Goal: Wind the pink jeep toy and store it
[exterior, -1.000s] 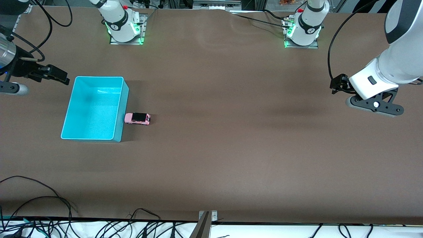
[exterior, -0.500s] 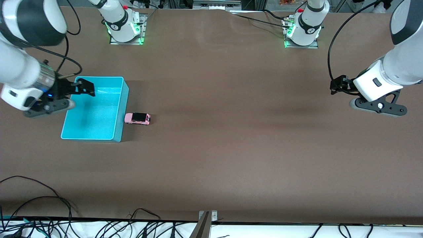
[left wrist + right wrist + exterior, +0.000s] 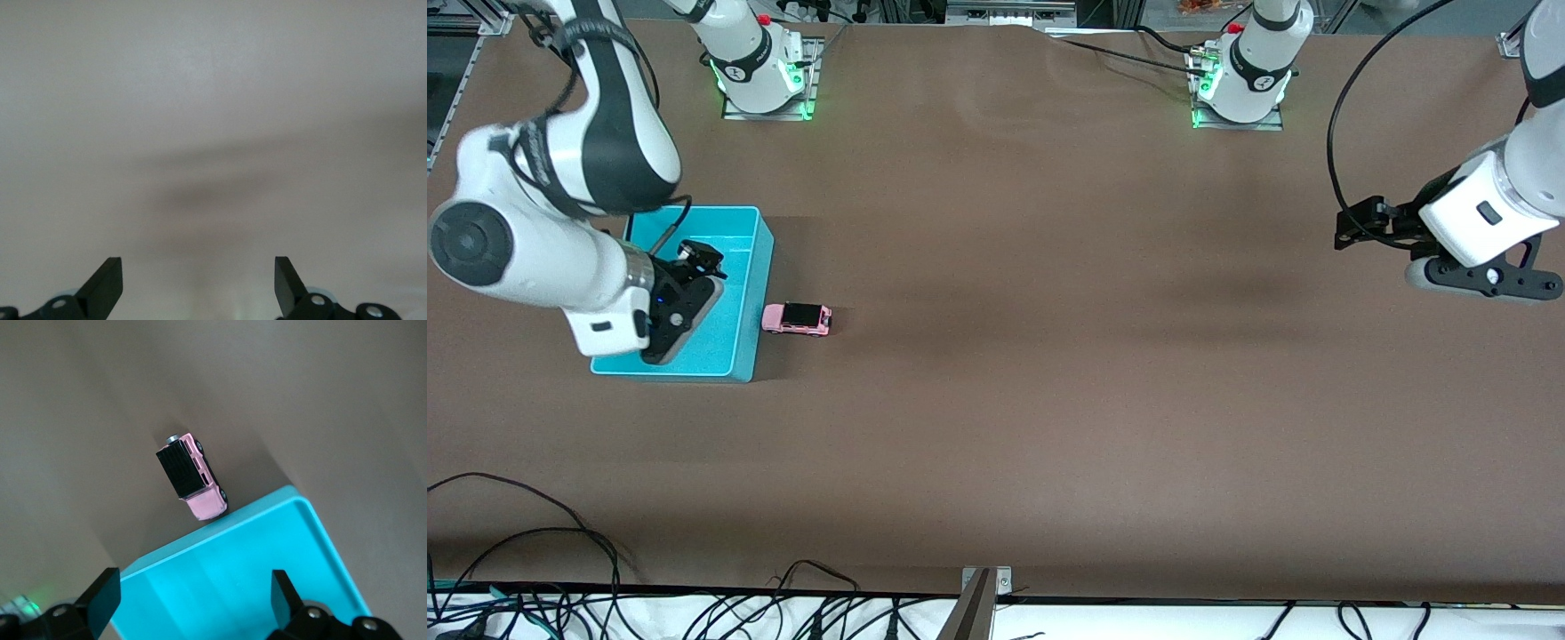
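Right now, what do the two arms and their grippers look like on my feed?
Both are white arms with black joint bands and black cables looping alongside, on bases lit green. The right gripper and the left gripper are black, with wedge-shaped black fingers and silver screws near the finger mounts.

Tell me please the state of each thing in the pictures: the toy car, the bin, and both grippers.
pink jeep toy: on its wheels on the table, beside the bin, not held.
turquoise bin: upright, open on top, no toy in it.
right gripper: open, over the bin, holds nothing.
left gripper: open, over bare table at the left arm's end, waits.
table: brown, carries the bin and the toy.
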Motion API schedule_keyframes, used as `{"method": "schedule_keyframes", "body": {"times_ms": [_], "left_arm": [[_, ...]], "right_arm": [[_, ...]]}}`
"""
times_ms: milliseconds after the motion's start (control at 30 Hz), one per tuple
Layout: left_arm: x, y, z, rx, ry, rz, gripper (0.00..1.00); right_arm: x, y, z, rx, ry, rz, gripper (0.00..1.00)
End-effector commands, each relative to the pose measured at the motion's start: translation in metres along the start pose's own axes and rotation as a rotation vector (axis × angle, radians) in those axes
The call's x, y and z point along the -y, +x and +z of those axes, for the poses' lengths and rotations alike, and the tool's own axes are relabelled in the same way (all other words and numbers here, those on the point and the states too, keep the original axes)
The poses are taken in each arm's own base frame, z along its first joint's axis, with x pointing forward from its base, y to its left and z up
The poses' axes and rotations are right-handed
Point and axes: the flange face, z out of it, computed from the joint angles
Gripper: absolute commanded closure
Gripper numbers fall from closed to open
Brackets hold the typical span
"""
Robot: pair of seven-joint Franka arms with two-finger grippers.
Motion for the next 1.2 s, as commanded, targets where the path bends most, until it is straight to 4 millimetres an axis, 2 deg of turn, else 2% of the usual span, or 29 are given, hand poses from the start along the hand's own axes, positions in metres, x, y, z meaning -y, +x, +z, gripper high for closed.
{"method": "schedule_keyframes", "body": {"times_ms": [0, 100, 167, 300, 467, 667, 1167], "left_arm": [[-0.003, -0.036, 0.007, -0.075, 0.001, 0.000, 0.00], [-0.004, -0.048, 0.010, -0.084, 0.003, -0.004, 0.00], [-0.002, -0.047, 0.010, -0.085, 0.001, -0.008, 0.00], [-0.002, -0.047, 0.010, -0.085, 0.000, -0.010, 0.00], [0.000, -0.047, 0.010, -0.083, -0.006, -0.016, 0.00], [0.002, -0.046, 0.011, -0.082, -0.009, -0.021, 0.00], [-0.010, -0.038, 0.006, -0.074, -0.001, -0.008, 0.00]], "right_arm": [[-0.001, 0.021, 0.033, -0.024, 0.014, -0.202, 0.00], [0.003, 0.023, 0.053, -0.030, 0.009, -0.246, 0.00], [0.007, 0.023, 0.067, -0.030, 0.006, -0.258, 0.00], [0.024, 0.037, 0.088, -0.041, 0.000, -0.332, 0.00], [0.030, 0.033, 0.118, -0.053, -0.024, -0.378, 0.00], [0.046, 0.031, 0.158, -0.082, -0.072, -0.400, 0.00], [0.063, 0.015, 0.202, -0.089, -0.098, -0.449, 0.00]]}}
